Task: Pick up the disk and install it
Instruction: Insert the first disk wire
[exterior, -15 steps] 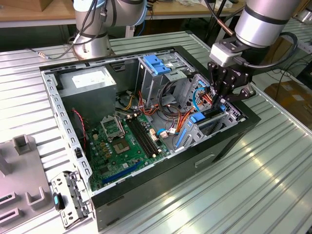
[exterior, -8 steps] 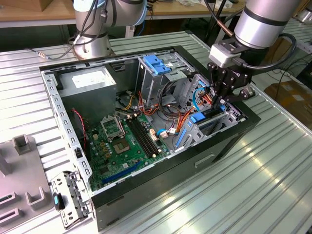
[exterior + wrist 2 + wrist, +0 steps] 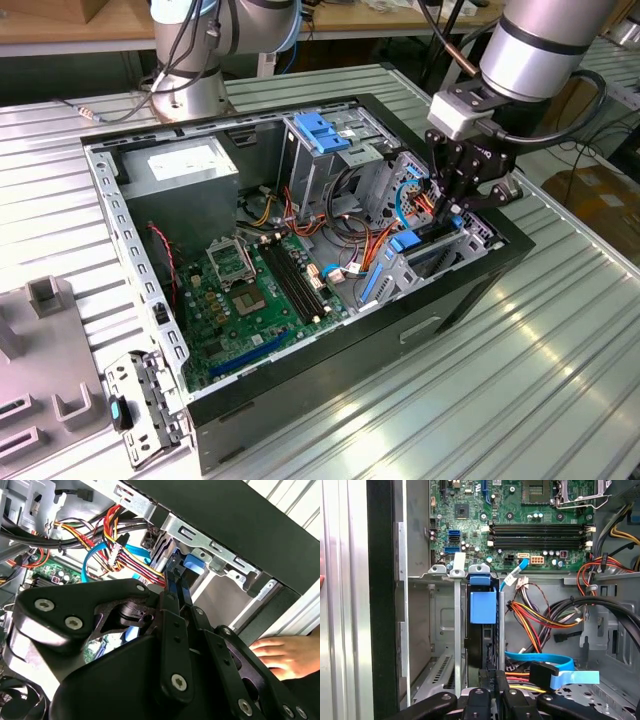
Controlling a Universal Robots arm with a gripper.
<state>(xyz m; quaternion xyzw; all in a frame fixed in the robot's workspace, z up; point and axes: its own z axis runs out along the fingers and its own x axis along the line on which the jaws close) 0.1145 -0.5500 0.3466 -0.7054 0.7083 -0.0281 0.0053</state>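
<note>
Install step: gripper (image 3: pixel 490 680) pinching disk (image 3: pixel 483 607), upright in drive bay (image 3: pixel 432 625); next, judged: straight push to seat.

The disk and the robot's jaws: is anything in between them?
No. In the first wrist view, the gripper sits right at the edge of the disk, which stands upright in its metal bay; no gap shows between them.

A robotics lab or assembly workshop is indicated: an opened computer case (image 3: pixel 300 250) is laid on a ribbed metal worktable (image 3: pixel 520 370) directly beneath the gripper (image 3: pixel 452 212), wooden benches (image 3: pixel 60 25) and loose cables are seen beyond it, and metal fixtures (image 3: pixel 45 350) are set well apart.
</note>
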